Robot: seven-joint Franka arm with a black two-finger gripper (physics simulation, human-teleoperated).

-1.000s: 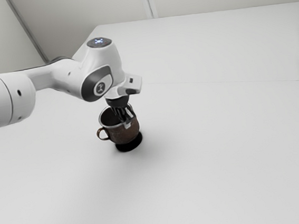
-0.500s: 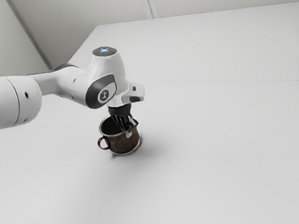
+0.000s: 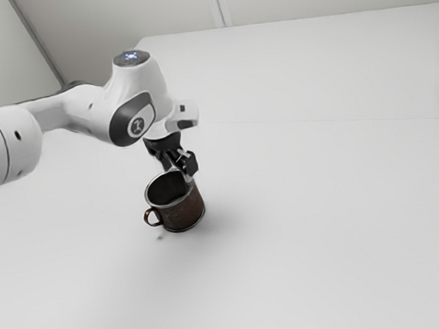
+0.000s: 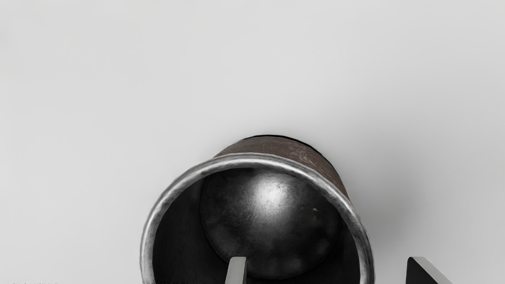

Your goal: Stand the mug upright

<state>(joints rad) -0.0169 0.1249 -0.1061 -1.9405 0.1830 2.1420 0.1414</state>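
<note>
The white table (image 3: 312, 241) bears a metal-rimmed mug (image 3: 184, 213), seemingly upright. The gripper (image 3: 187, 173), unclenched, straddles its rim (image 4: 252, 158) — sideways withdrawal could snag and topple it.

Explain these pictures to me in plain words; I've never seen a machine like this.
The machine is a white, jointed robot arm in a computer simulation. Its hand, a black two-fingered end effector, is at a brown, round mug with a silvery metal rim.

The exterior view comes from a camera beside the arm, which reaches in from that view's left. The wrist view comes from a camera on the arm's hand, looking into the mug.

The mug is on a plain, pale grey table, its mouth facing up; I cannot tell whether its base sits quite flat.

Nothing is gripped: the fingers stand apart, one at the mug's mouth, the other outside the rim.
</note>
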